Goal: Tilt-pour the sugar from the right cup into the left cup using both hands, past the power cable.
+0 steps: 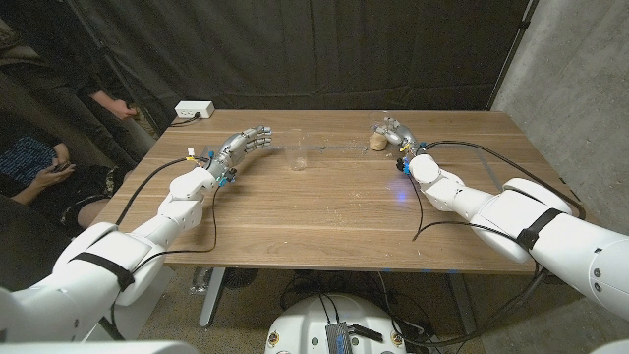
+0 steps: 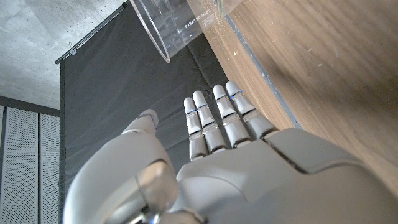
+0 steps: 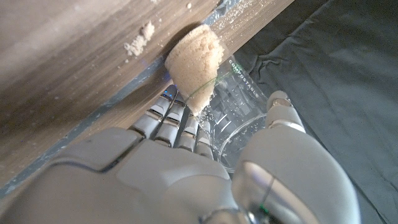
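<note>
On the wooden table (image 1: 324,211), the right hand (image 1: 395,135) is open around the right cup (image 1: 378,141), a clear plastic cup with brown sugar (image 1: 377,145) in its base, near the table's far edge on the right side. From the head view the cup is mostly covered by the fingers and only the tan mass at its bottom is easy to make out; whether it stands upright or leans cannot be judged there. The right wrist view is clearer: the fingers (image 3: 177,121) lie along one side of the cup's wall (image 3: 239,109) and the thumb (image 3: 280,112) on the other, with the sugar (image 3: 193,62) packed at the closed end against the wood and some spilled grains (image 3: 140,38) just beside it. The left cup (image 1: 298,157), clear and apparently empty, stands upright near the table's middle, toward the far side, well apart from the right cup. The left hand (image 1: 246,145) hovers near it with fingers spread and slightly curled, holding nothing; in the left wrist view its fingers (image 2: 214,121) reach toward the cup (image 2: 177,25) without touching it, and the cup is cut off by the frame. A thin, faint line runs across the table between the two cups, too slight to identify. A white power strip (image 1: 194,111) sits at the far left corner, and a person (image 1: 44,172) sits beyond the left edge, partly cut off.
</note>
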Tool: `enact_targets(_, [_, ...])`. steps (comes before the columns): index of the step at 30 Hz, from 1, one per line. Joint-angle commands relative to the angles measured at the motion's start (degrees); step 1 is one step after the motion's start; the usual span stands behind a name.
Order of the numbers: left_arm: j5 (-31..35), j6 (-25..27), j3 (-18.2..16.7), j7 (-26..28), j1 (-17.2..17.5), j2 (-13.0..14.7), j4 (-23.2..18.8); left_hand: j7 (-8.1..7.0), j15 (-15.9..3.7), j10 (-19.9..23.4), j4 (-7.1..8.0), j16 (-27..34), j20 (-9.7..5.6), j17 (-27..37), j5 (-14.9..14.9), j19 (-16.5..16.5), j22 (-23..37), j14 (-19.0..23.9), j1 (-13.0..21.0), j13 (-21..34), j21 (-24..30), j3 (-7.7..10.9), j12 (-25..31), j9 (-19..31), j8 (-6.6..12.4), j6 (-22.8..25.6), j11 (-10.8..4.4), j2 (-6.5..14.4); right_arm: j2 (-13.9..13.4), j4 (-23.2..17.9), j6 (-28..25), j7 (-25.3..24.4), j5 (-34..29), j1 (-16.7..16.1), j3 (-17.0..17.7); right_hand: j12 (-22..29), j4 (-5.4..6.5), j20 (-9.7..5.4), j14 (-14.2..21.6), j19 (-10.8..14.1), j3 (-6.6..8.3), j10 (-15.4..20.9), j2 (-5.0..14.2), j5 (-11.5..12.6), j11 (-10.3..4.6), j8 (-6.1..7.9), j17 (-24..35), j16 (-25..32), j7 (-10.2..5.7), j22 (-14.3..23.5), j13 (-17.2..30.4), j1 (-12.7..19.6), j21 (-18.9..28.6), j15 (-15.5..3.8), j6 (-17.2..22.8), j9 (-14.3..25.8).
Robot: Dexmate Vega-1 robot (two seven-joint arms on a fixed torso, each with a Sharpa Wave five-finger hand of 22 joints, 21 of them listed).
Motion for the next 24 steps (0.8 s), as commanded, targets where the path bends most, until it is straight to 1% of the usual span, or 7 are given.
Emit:
enact_targets(1, [0.4,0.2,0.2,0.9,0.3,0.0,-1.0,-0.06,-5.8,0.7,-0.01,0.3,-0.49,0.1,0.2,0.5,0.3,0.3,0.3,0.2,-0.3,0.62,0.3,0.2,0.29,0.4,-0.12,-0.3,0.3,-0.1,-1.9,0.6,1.5,-0.6,0.9,2.6,-0.5,-3.22,3.0,2.8,-0.37,1.5,0.49,-0.3,-0.36,1.38,2.4,2.5,-0.48,0.4,2.3,2.6,1.1,-10.11,1.7,0.8])
enact_targets(2, [0.4,0.2,0.2,0.9,0.3,0.0,-1.1,-0.04,-5.83,0.7,-0.03,0.3,-0.48,0.1,0.2,0.4,0.3,0.3,0.3,0.2,-0.3,0.64,0.3,0.2,0.28,0.4,-0.03,-0.3,0.0,-0.9,-2.2,0.4,1.6,-0.9,0.9,3.4,-0.49,-4.19,3.4,3.9,-0.66,1.8,0.67,-0.3,-0.42,1.92,3.2,3.1,-0.75,0.5,3.1,3.3,1.6,-10.19,2.4,1.1])
enact_targets(4, [0.4,0.2,0.2,1.1,0.4,0.0,-1.2,-0.1,-5.83,0.7,-0.05,0.4,-0.45,0.1,0.2,0.4,0.3,0.4,0.3,0.3,-0.3,0.67,0.3,0.2,0.26,0.4,-0.02,-0.3,-0.6,-2.1,-2.1,0.0,1.5,-1.5,0.9,4.0,-0.42,-4.87,3.8,4.6,-0.85,2.1,0.9,-0.4,-0.46,2.25,3.8,3.6,-1.05,0.7,3.6,3.7,1.9,-10.23,2.6,1.4])
enact_targets(5, [0.4,0.2,0.2,1.1,0.4,0.0,-1.2,-0.11,-5.84,0.8,-0.06,0.4,-0.45,0.1,0.2,0.4,0.3,0.4,0.3,0.3,-0.3,0.69,0.3,0.2,0.29,0.5,-0.06,-0.3,-0.6,-2.3,-2.1,-0.1,1.5,-1.6,1.0,4.7,-0.43,-5.38,4.3,5.0,-1.07,2.5,1.06,-0.4,-0.67,2.79,4.5,4.3,-1.36,0.9,4.2,4.2,2.1,-10.27,3.3,1.7])
enact_targets(12, [0.5,0.4,0.3,1.2,0.5,0.1,-1.5,-0.05,-5.82,0.8,-0.14,0.4,-0.48,0.2,0.2,0.5,0.3,0.5,0.3,0.3,-0.3,0.8,0.4,0.2,0.27,0.5,-0.07,-0.3,-0.6,-2.2,-1.4,-0.6,1.5,-1.8,1.1,5.9,-0.49,-6.06,5.2,5.8,-1.53,2.8,1.35,-0.6,-0.89,3.73,6.0,5.5,-1.61,1.2,5.5,5.4,2.6,-10.4,4.1,2.3])
enact_targets(17, [0.6,0.4,0.3,1.3,0.4,0.2,-1.6,-0.19,-5.89,0.8,-0.23,0.3,-0.46,0.2,0.2,0.5,0.3,0.5,0.3,0.3,-0.4,0.9,0.4,0.2,0.27,0.5,-0.03,-0.3,-0.5,-2.0,-0.8,-1.2,1.6,-2.0,1.4,7.4,-0.73,-7.15,6.2,7.2,-1.83,3.5,1.71,-0.5,-1.35,4.85,7.5,6.7,-1.71,1.7,6.9,7.3,3.5,-10.62,5.1,3.1])
enact_targets(24, [0.6,0.6,0.4,1.6,0.9,0.4,-2.6,-0.05,-5.96,0.9,-0.31,0.3,-0.46,0.2,0.1,0.5,0.4,0.6,0.3,0.4,-0.4,1.01,0.5,0.2,0.25,0.5,-0.3,-0.2,0.0,-0.2,1.1,-1.5,2.2,-2.0,2.1,9.0,-0.77,-7.91,7.1,8.0,-2.28,4.5,1.82,-0.5,-1.37,5.99,8.9,7.8,-2.01,2.1,8.2,9.0,4.1,-10.65,6.1,3.8])
